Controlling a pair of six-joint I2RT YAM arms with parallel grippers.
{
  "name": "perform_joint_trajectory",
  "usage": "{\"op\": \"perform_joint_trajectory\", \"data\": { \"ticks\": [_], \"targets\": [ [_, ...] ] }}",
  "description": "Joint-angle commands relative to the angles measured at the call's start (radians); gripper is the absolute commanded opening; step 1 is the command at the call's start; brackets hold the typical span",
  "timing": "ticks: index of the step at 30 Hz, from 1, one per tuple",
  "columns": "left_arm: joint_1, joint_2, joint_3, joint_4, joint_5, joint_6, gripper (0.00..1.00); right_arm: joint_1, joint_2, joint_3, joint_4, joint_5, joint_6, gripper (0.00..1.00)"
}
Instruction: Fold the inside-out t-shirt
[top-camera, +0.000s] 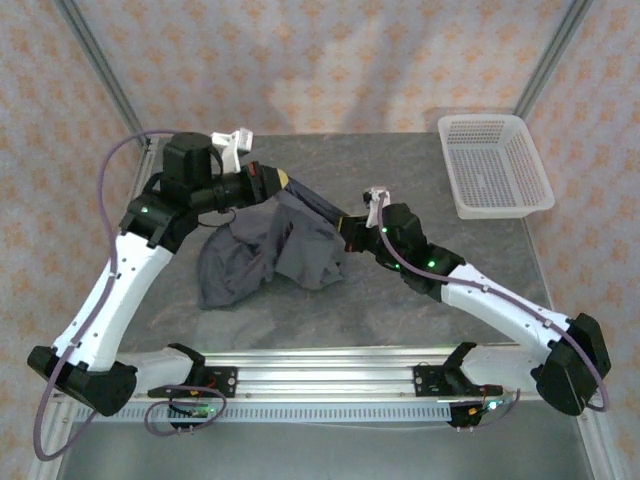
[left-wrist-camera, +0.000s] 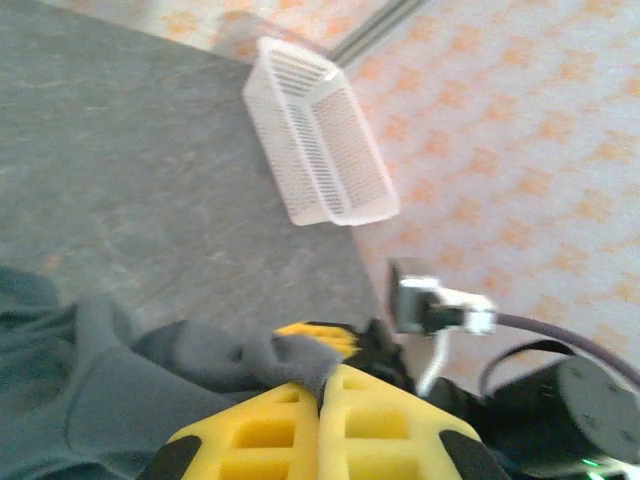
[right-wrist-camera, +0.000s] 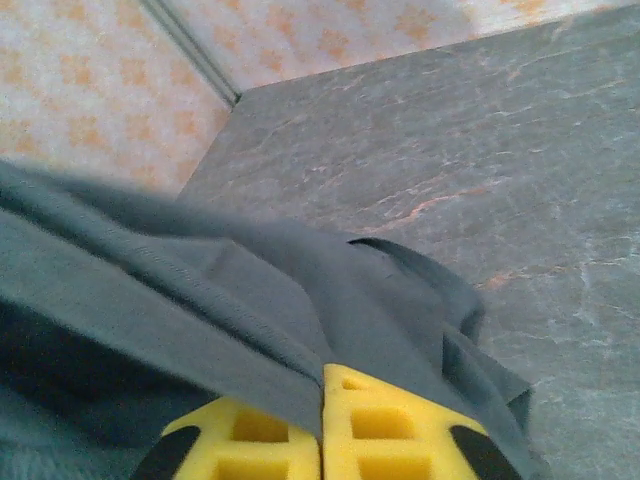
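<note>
Crumpled grey t-shirt (top-camera: 262, 258) between our two grippers
We see the soft, wrinkled cloth partly on the stone-like table (top-camera: 400, 300); left gripper (left-wrist-camera: 320, 395) and right gripper (right-wrist-camera: 322, 385) both pinch it, yellow pads (right-wrist-camera: 390, 425) closed.

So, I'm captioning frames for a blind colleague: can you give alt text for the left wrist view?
The yellow-fingered left gripper is shut on a fold of the dark slate-grey cloth t-shirt, bunched at lower left. Beyond, a white plastic mesh basket sits on the grey stone-patterned table.
</note>
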Motion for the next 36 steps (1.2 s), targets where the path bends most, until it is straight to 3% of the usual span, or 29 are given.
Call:
{"op": "perform_joint_trajectory", "data": {
  "ticks": [1,6,7,8,10,11,14,17,23,25,27,32,33,36],
  "targets": [
    [0.010,0.023,0.072,-0.086,0.069,-0.021,0.00,-0.005,-0.020,0.045,-0.073,-0.056,-0.070,0.20],
    [0.009,0.034,0.048,-0.084,0.083,-0.017,0.00,0.017,-0.002,0.144,-0.064,-0.162,-0.093,0.45],
    [0.009,0.032,0.046,-0.085,0.081,-0.016,0.00,0.017,0.005,0.158,-0.066,-0.167,-0.094,0.44],
    [0.009,0.029,0.047,-0.089,0.077,-0.012,0.00,0.017,0.016,0.177,-0.077,-0.165,-0.103,0.34],
    [0.009,0.026,0.069,-0.115,0.045,0.001,0.00,0.017,0.028,0.215,-0.116,-0.143,-0.120,0.03],
    [0.010,0.025,0.087,-0.128,0.033,0.010,0.00,0.016,0.028,0.232,-0.137,-0.142,-0.135,0.00],
    [0.010,0.029,0.159,-0.101,0.044,0.015,0.00,0.017,-0.009,0.263,-0.132,-0.188,-0.163,0.00],
    [0.003,0.063,0.270,-0.018,0.066,-0.006,0.00,0.017,-0.078,0.317,-0.106,-0.135,-0.165,0.00],
    [-0.083,0.296,0.708,-0.103,-0.044,0.046,0.00,0.017,-0.132,0.451,-0.167,-0.091,-0.225,0.00],
    [-0.094,0.396,0.810,-0.154,-0.087,0.037,0.00,0.017,-0.152,0.451,-0.187,-0.008,-0.222,0.00],
    [-0.104,0.488,0.862,-0.217,-0.117,0.043,0.00,0.017,-0.178,0.414,-0.188,0.173,-0.182,0.02],
    [-0.162,0.591,0.639,-0.092,-0.150,0.046,0.01,-0.001,-0.184,0.338,-0.351,0.588,-0.067,0.00],
    [-0.168,0.598,0.584,-0.060,-0.148,0.045,0.08,-0.015,-0.170,0.326,-0.417,0.636,-0.038,0.05],
    [-0.167,0.574,0.519,-0.066,-0.160,0.091,0.51,-0.043,-0.137,0.307,-0.575,0.719,0.086,0.20]
  ]
}}
